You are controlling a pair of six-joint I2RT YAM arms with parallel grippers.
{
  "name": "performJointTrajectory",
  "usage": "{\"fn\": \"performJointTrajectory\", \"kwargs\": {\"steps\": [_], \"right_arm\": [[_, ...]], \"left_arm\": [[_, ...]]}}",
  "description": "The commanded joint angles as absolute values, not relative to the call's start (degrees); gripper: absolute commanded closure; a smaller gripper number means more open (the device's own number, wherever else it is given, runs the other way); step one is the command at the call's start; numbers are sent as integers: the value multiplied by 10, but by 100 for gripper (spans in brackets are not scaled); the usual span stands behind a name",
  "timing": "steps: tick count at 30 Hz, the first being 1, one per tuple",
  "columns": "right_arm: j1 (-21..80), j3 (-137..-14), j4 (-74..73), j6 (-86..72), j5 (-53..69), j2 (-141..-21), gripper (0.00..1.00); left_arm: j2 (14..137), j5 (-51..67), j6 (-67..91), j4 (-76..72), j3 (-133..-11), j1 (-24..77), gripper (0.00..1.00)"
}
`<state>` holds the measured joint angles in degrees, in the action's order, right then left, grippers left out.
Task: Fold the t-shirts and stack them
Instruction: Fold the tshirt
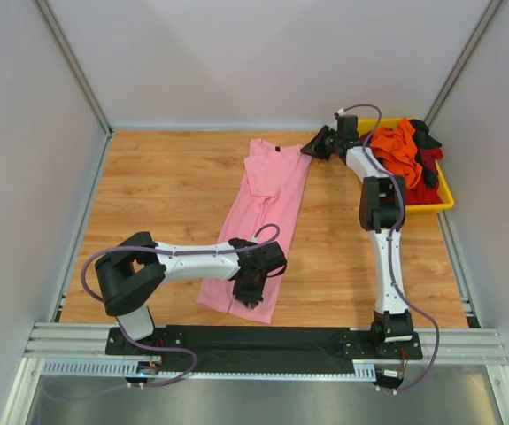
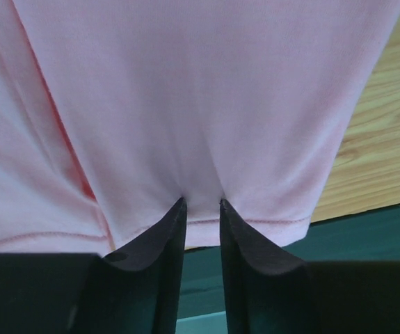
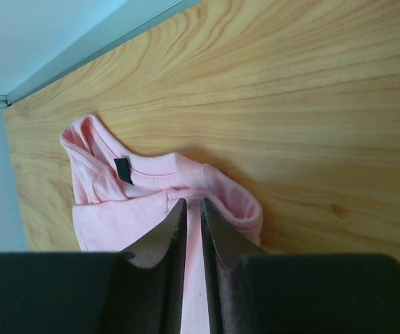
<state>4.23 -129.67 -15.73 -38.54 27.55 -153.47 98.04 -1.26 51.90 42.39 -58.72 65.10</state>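
Note:
The light pink t-shirt (image 1: 267,199) lies in a long narrow strip on the wooden table, collar at the far end and hem at the near end. My left gripper (image 1: 252,288) is at the near hem, and the left wrist view shows its tips (image 2: 202,202) slightly apart over the puckered pink cloth (image 2: 200,90) just above the stitched hem. My right gripper (image 1: 314,146) is at the far right shoulder by the collar. Its jaws (image 3: 193,202) are nearly closed on a fold of pink cloth (image 3: 116,216) beside the collar's black label (image 3: 122,170). Orange (image 1: 397,150), red (image 1: 422,190) and black (image 1: 427,137) shirts lie heaped in the bin.
The yellow plastic bin (image 1: 444,190) stands at the far right of the table, beside the right arm. White walls close in the back and both sides. The black base rail (image 1: 254,338) runs along the near edge, just below the shirt's hem.

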Motion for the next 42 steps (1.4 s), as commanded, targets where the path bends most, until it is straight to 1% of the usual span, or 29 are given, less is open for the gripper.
{"fn": "performJointTrajectory", "kwargs": {"steps": [1, 3, 4, 5, 6, 7, 8, 9, 10, 11, 13, 14, 15, 16, 18, 19, 21, 23, 24, 26, 27, 29, 30, 32, 33, 35, 39, 42], "right_arm": [[33, -1333, -176, -381, 272, -1563, 84], [33, -1339, -174, -375, 272, -1557, 82], [33, -1345, -173, -375, 285, -1556, 79], [34, -1347, -171, -370, 296, -1552, 76], [35, -1349, -177, -367, 310, -1542, 73], [36, -1348, -186, -360, 309, -1531, 66], [37, -1339, -195, -353, 306, -1517, 62], [41, -1326, -214, -333, 288, -1478, 58], [43, -1312, -220, -327, 280, -1455, 53], [47, -1267, -217, -328, 273, -1430, 52], [48, -1215, -209, -342, 262, -1342, 48], [49, -1162, -215, -347, 257, -1308, 46], [51, -1138, -224, -354, 237, -1279, 45], [53, -1111, -234, -353, 229, -1223, 45], [61, -1056, -293, -352, 191, -1178, 44], [65, -1043, -315, -348, 184, -1139, 44], [81, -991, -344, -335, 178, -1107, 44], [92, -948, -315, -320, 192, -1068, 44], [103, -906, -296, -322, 225, -1060, 46], [119, -867, -227, -347, 265, -1051, 47], [126, -854, -208, -358, 285, -1054, 49], [148, -837, -173, -374, 287, -1067, 51], [154, -839, -166, -377, 292, -1093, 54], [163, -864, -152, -387, 309, -1123, 59], [163, -873, -146, -391, 315, -1158, 66], [163, -896, -121, -394, 323, -1191, 71], [160, -975, -139, -361, 313, -1291, 73], [154, -1033, -160, -352, 315, -1333, 72]], "left_arm": [[972, 20, 532, 422, -613, 658, 65], [962, 29, 516, 416, -634, 658, 61], [958, 39, 508, 414, -641, 658, 58], [956, 43, 490, 417, -662, 657, 57], [952, 45, 476, 421, -674, 656, 57], [949, 42, 463, 431, -686, 654, 56], [946, 38, 453, 457, -706, 650, 55], [927, 31, 427, 464, -707, 641, 54], [912, 30, 417, 458, -699, 633, 49], [871, 32, 410, 444, -667, 622, 47], [827, 58, 398, 412, -626, 564, 47], [794, 67, 394, 412, -597, 539, 47], [780, 65, 377, 417, -587, 494, 47], [768, 60, 369, 428, -581, 471, 47], [745, 68, 348, 445, -563, 412, 47], [741, 73, 340, 456, -552, 395, 47], [736, 75, 334, 466, -540, 361, 48], [735, 64, 331, 467, -513, 348, 48], [738, 68, 330, 460, -502, 336, 50], [752, 85, 335, 449, -471, 322, 54], [759, 104, 338, 444, -462, 312, 60], [773, 112, 352, 428, -433, 309, 64], [776, 112, 359, 418, -425, 308, 68], [784, 96, 377, 410, -405, 309, 73], [788, 81, 383, 420, -402, 308, 79], [801, 43, 400, 436, -401, 308, 87], [808, 35, 416, 425, -384, 309, 87], [814, 39, 422, 425, -380, 311, 88]]}}
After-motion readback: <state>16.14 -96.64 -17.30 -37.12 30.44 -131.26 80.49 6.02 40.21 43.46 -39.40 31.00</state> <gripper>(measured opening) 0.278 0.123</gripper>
